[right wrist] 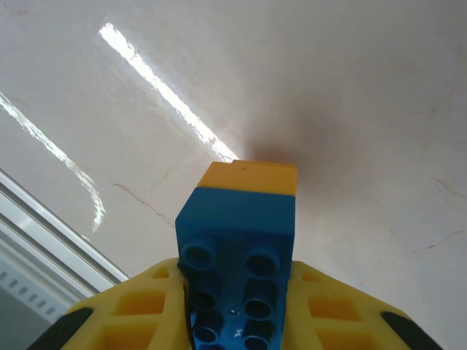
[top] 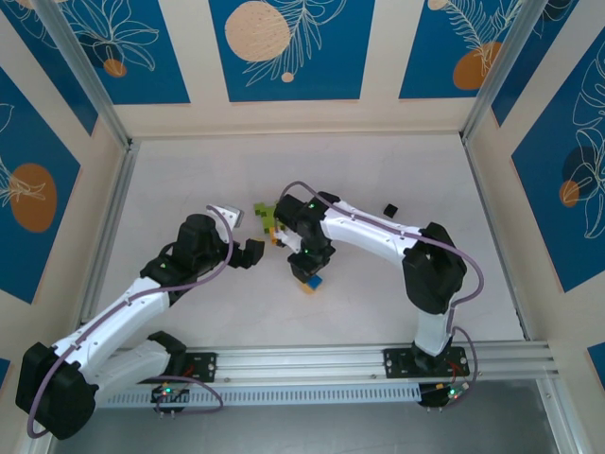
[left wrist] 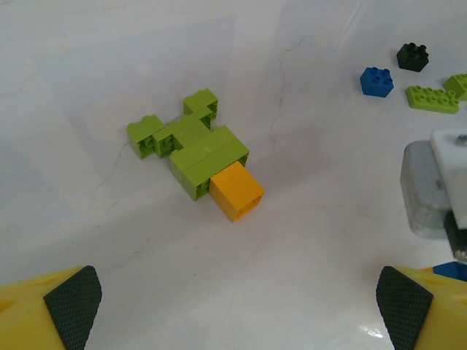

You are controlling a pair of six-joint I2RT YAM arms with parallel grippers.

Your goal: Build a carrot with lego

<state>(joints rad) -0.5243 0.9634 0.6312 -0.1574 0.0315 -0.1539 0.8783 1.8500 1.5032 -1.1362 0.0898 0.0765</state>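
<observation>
clamping a blue brick (right wrist: 237, 219) with an orange brick (right wrist: 250, 179) beneath it, the right jaws hold it near the surface (right wrist: 350, 87); left jaws stand apart, facing the green-and-orange assembly (left wrist: 193, 149)

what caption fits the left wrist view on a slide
Open left fingers frame a lime-green cluster with one orange brick attached; blue brick and black brick beyond.

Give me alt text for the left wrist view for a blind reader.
A lime green cluster with an orange brick attached lies centre; a blue brick, black brick and green brick sit upper right, the left gripper open below.
</observation>
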